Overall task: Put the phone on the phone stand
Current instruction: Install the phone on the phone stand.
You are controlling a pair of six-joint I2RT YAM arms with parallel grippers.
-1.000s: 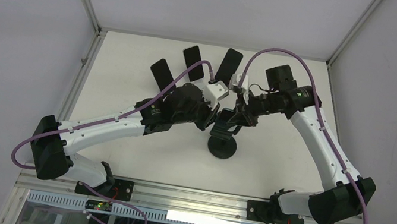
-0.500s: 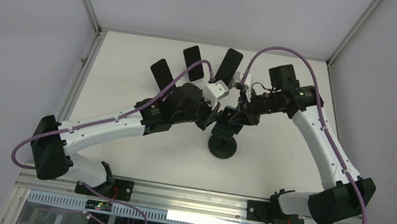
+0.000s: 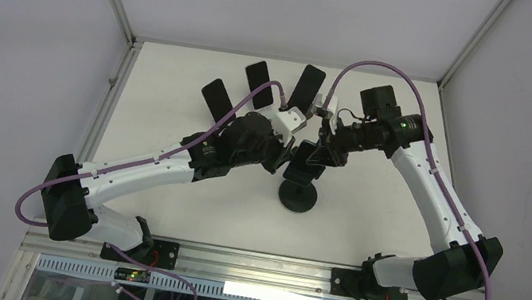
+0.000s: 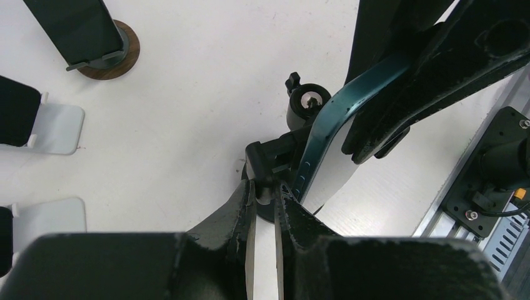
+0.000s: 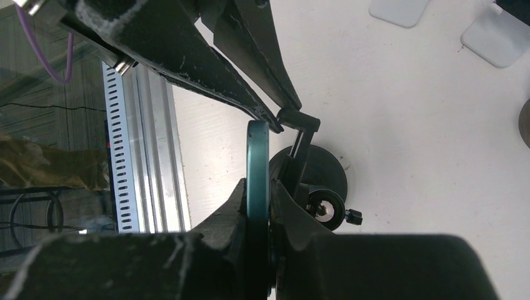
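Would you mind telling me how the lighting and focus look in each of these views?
Top view: even, soft light; white strip at the bottom blown out. Left wrist: left fingers dark against glaring table. Right wrist: phone edge and phone stand sharp, right fingers dark.

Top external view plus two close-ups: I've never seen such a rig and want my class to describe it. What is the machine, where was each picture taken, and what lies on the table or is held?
The machine is two robot arms bolted at the near edge of a white table. The wide picture looks down from above and behind: left arm on the left, right arm on the right. The other two come from a camera on each wrist. The right gripper is shut on a teal-edged phone, seen edge-on. The left gripper pinches the top of a black round-based phone stand. Three more phones lean on stands at the back.
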